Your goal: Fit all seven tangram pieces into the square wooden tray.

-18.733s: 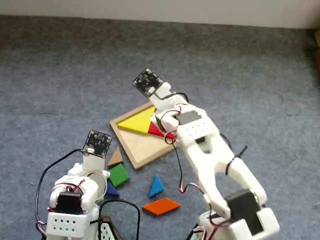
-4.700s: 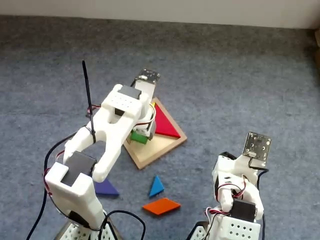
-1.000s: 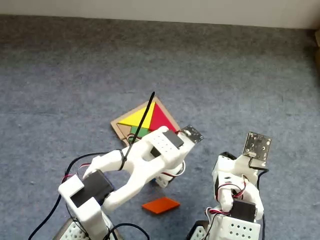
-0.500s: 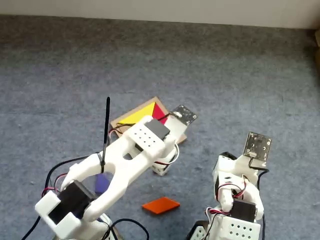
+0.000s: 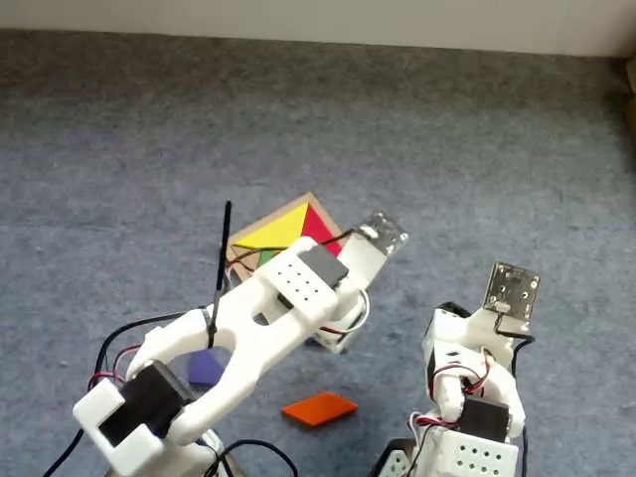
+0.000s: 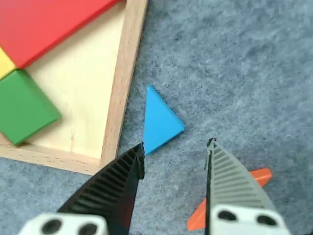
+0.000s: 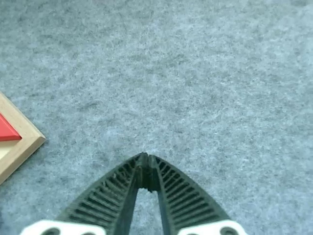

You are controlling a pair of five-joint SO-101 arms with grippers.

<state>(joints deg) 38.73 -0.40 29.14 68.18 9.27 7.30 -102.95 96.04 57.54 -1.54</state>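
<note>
Purple piece (image 5: 204,366) on the grey, felt-like bench (image 5: 119,149). Square wooden tray (image 6: 123,83) holding flat yellow (image 5: 278,231), red (image 6: 49,24) and green (image 6: 24,105) pieces. Left tool (image 6: 175,145), spread wide, over the blue triangle (image 6: 159,122) lying just outside the tray's rim. Orange parallelogram (image 5: 319,407). Right tool (image 7: 146,169), ribbed tips pressed together, over the felt.

Pale wooden tray (image 6: 122,93) – fuzzy grey carpet (image 7: 195,73)

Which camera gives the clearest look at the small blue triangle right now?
The left wrist view: the blue triangle lies whole on the carpet just outside the tray rim, ahead of the open left end effector. In the high view the left arm covers that spot. The right wrist view faces carpet and a tray corner.
</note>
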